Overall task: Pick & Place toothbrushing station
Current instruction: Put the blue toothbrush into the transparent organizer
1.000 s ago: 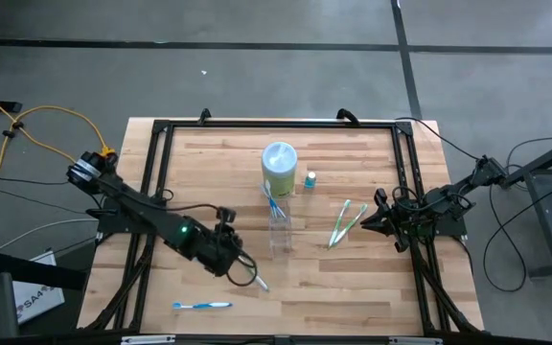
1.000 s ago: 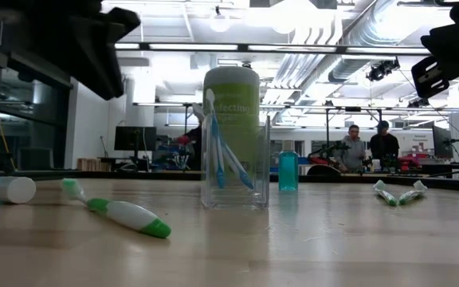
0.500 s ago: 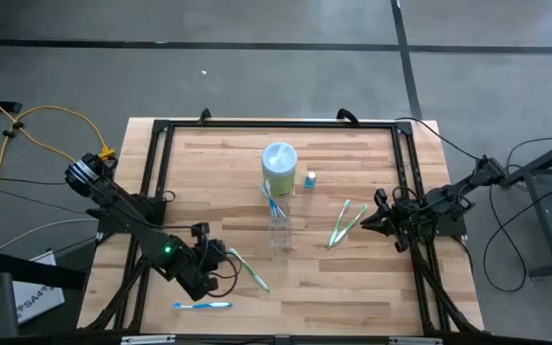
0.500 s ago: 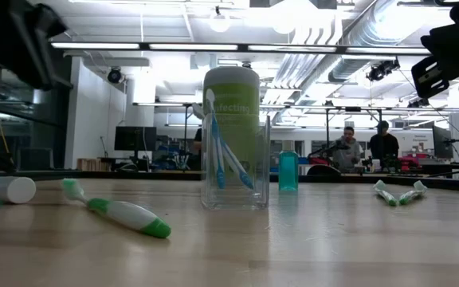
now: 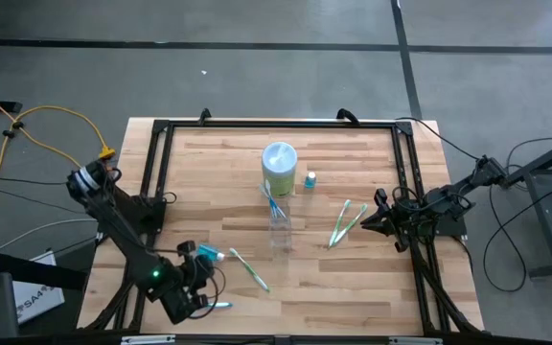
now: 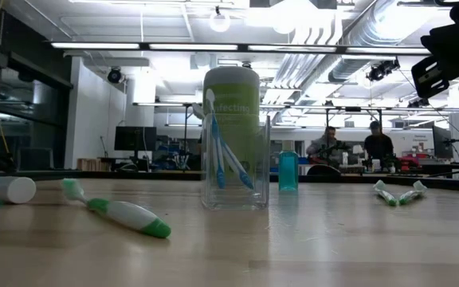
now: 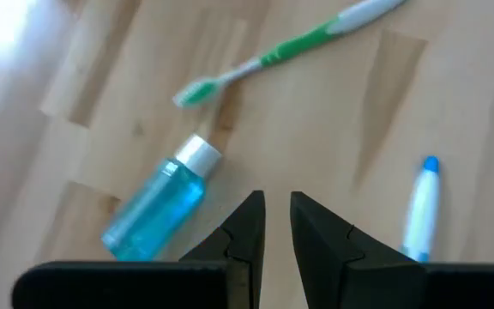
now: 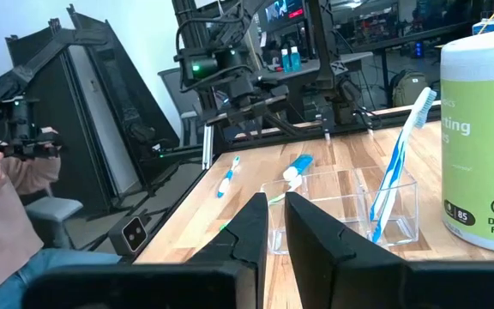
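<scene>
Fingers on my left gripper sit nearly together, a thin gap between the dark wedge tips and nothing held. It hangs over the near-left of the table. Just beyond those tips lies a translucent blue tube with a silver cap, and farther off a slim green-and-white toothbrush, bristles toward the tube. A blue-and-white toothbrush lies off to one side of the fingers, apart from them.

My right gripper waits at the right edge, its fingers also close to each other and empty.

At mid-table I see a clear square-sided tumbler holding two blue-and-white brushes that lean against its wall. Just behind it stands a pale green cylindrical canister with a white lid, and to its right a tiny blue bottle. Two green-and-white brushes lie side by side between the tumbler and the right gripper.

The tabletop is pale wooden planking inside a black metal frame. Beyond it is a bright workshop with ceiling ducts; two people sit in the distance.
</scene>
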`<state>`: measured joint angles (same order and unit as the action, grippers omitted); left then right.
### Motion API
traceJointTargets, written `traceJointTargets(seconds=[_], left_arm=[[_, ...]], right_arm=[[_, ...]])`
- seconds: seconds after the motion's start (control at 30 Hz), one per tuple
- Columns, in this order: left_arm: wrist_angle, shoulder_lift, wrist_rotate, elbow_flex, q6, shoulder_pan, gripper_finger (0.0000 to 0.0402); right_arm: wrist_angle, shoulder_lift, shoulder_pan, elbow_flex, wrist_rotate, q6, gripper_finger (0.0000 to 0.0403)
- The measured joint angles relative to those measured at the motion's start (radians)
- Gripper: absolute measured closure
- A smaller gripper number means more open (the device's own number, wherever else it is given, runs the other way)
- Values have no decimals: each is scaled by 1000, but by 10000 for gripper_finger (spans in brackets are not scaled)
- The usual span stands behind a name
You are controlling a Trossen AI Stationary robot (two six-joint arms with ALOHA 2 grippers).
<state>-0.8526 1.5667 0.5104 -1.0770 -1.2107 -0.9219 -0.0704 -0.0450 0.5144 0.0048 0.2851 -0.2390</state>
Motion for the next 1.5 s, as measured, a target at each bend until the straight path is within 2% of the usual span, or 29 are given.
traceJointTargets(seconds=[0.5,0.7,0.8,1.13,1.5], left_arm=[[43,8,-242,0,-262,-86,350],[54,8,-324,0,-264,-107,350],[65,14,-333,0,-240,-118,345],[90,54,-340,0,-195,-158,295],[143,86,-394,0,-95,-166,289]], right_arm=[[0,0,0,0,0,0,366],[0,0,0,0,0,0,366],[0,0,0,0,0,0,366],[0,0,0,0,0,0,366],[0,0,0,0,0,0,366]])
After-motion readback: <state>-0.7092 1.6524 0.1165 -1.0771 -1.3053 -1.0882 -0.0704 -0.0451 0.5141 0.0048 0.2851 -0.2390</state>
